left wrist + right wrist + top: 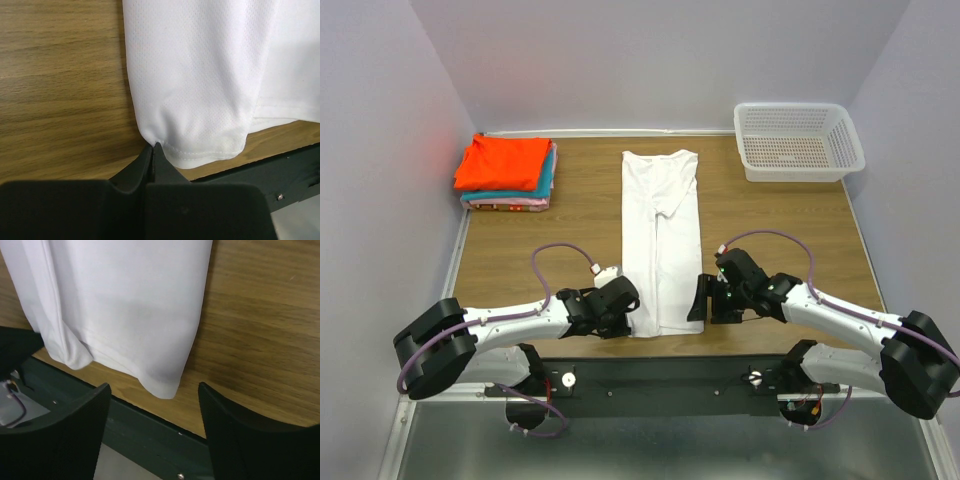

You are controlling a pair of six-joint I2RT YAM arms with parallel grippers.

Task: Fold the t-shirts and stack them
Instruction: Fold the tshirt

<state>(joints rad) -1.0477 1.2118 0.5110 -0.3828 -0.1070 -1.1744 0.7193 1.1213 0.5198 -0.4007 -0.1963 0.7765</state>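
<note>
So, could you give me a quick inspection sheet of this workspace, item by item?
Surface: wooden table.
Job's things: white shirt lying flat mid-table, folded into a long strip; stack of folded shirts, orange on top, far left corner.
Clutter: white basket, far right corner.
Hands: left hand shut at the shirt's near left corner, pinch on cloth unclear; right hand open at the near right corner.
Cables: a purple cable loops over each arm.
Surroundings: pale walls on three sides.
</note>
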